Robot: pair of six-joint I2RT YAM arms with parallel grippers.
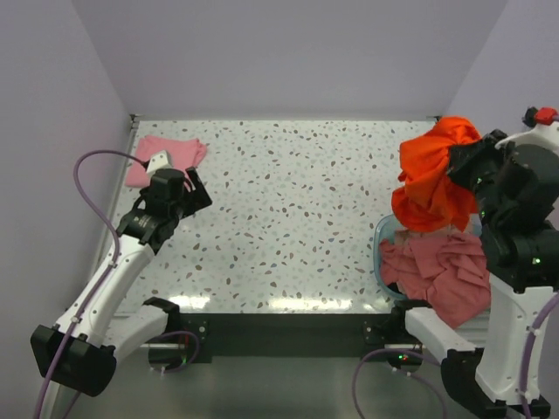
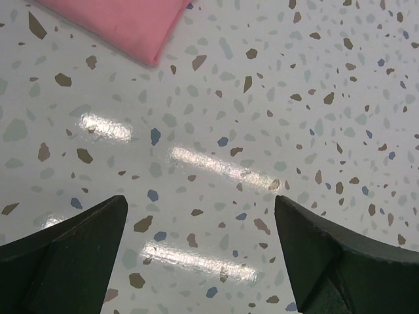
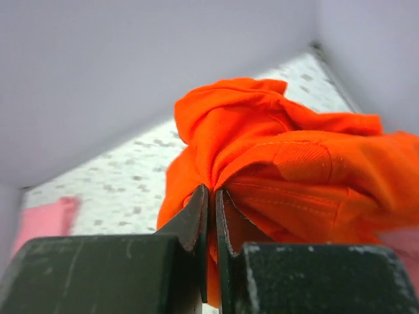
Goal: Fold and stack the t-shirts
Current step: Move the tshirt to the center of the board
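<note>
My right gripper point(image 3: 212, 191) is shut on the bright orange-red t-shirt point(image 1: 430, 175) and holds it bunched in the air above the teal tub point(image 1: 382, 246); it fills the right wrist view point(image 3: 288, 163). Dusty salmon-pink t-shirts point(image 1: 441, 271) lie crumpled in the tub and spill over its near side. A folded pink t-shirt point(image 1: 164, 157) lies at the far left corner of the table; its corner shows in the left wrist view point(image 2: 124, 23). My left gripper point(image 2: 200, 216) is open and empty over bare table just in front of the folded shirt, also seen from above point(image 1: 196, 188).
The speckled tabletop point(image 1: 288, 209) is bounded by lilac walls at the back and both sides. A purple cable point(image 1: 87, 188) loops beside the left arm. The table's dark front edge point(image 1: 279, 327) runs between the arm bases.
</note>
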